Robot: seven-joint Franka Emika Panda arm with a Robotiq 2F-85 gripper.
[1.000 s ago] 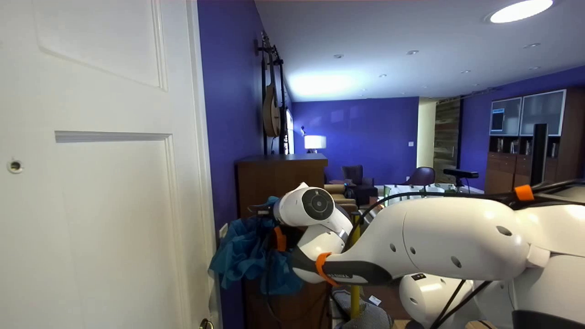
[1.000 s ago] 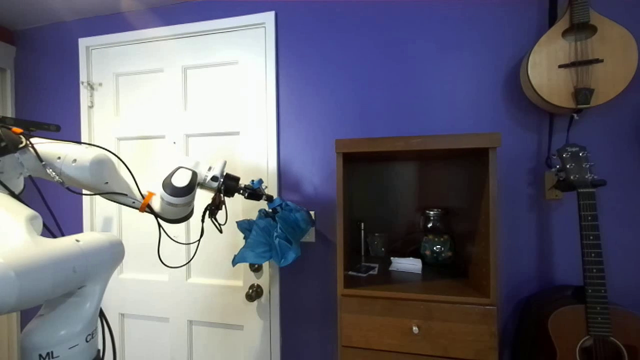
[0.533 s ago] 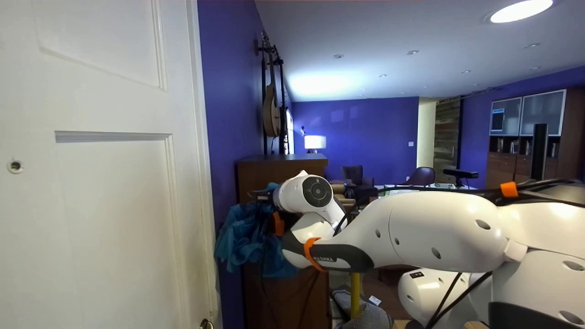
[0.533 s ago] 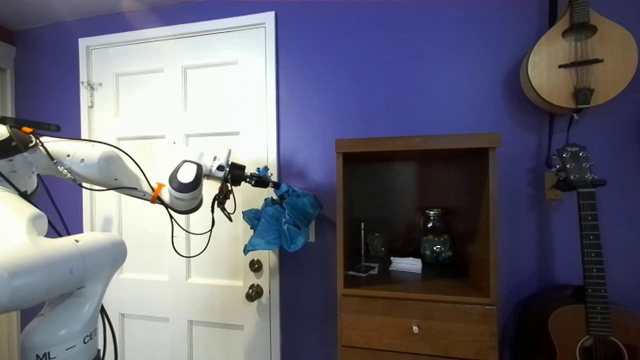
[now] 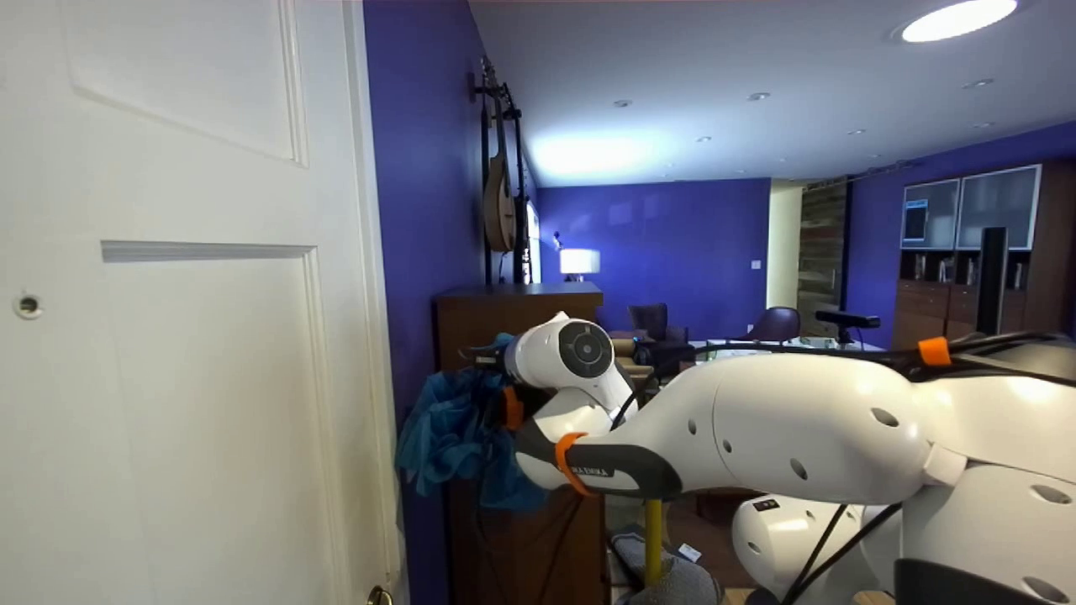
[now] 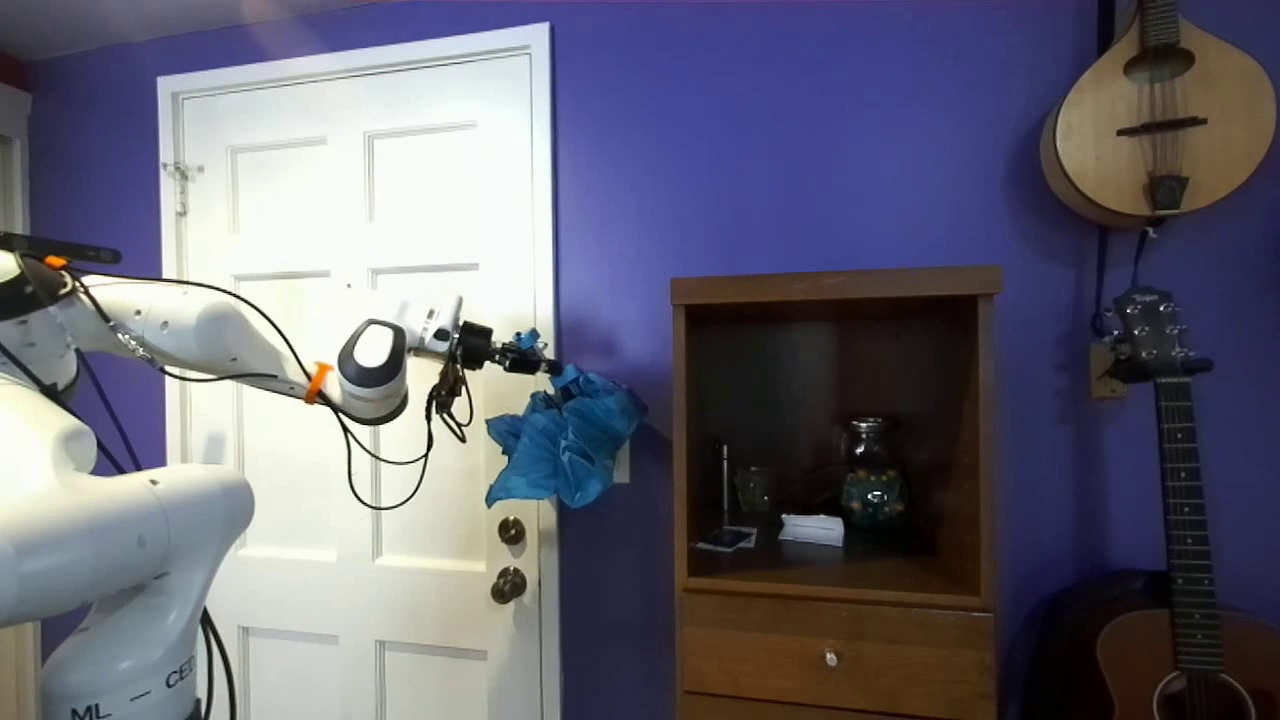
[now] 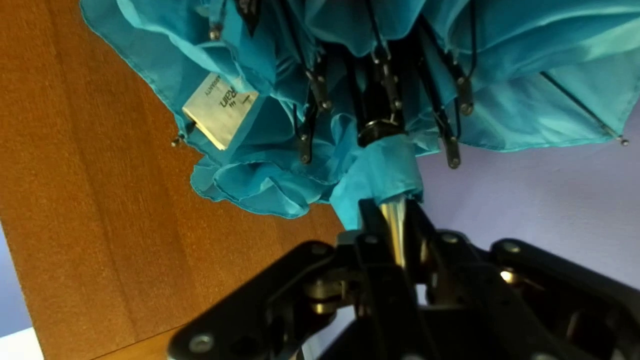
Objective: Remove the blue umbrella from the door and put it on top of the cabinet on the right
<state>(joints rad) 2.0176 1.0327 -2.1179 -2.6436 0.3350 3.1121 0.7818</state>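
The blue umbrella point(image 6: 570, 440) hangs loosely folded below my gripper point(image 6: 553, 367), in front of the door's right frame and the purple wall. It also shows in an exterior view point(image 5: 454, 437). In the wrist view, the gripper point(image 7: 392, 212) is shut on the umbrella's shiny metal shaft, just beside its blue fabric point(image 7: 382, 167). The white door point(image 6: 450, 340) is behind the arm. The brown cabinet point(image 6: 835, 286) stands to the right; its top is higher than the gripper. The cabinet's side panel point(image 7: 60, 190) fills the left of the wrist view. The umbrella's handle is hidden.
The cabinet's open shelf holds a decorated jar point(image 6: 873, 490), a glass point(image 6: 753, 488) and a white paper point(image 6: 811, 529). A mandolin point(image 6: 1160, 120) hangs on the wall and a guitar point(image 6: 1190, 500) stands right of the cabinet. Cables point(image 6: 385, 485) dangle below the wrist.
The arm has moved up and to the right, toward the cabinet, carrying the umbrella with it. Most of this came before the last half second; since then the movement is slight. The grip is unchanged.
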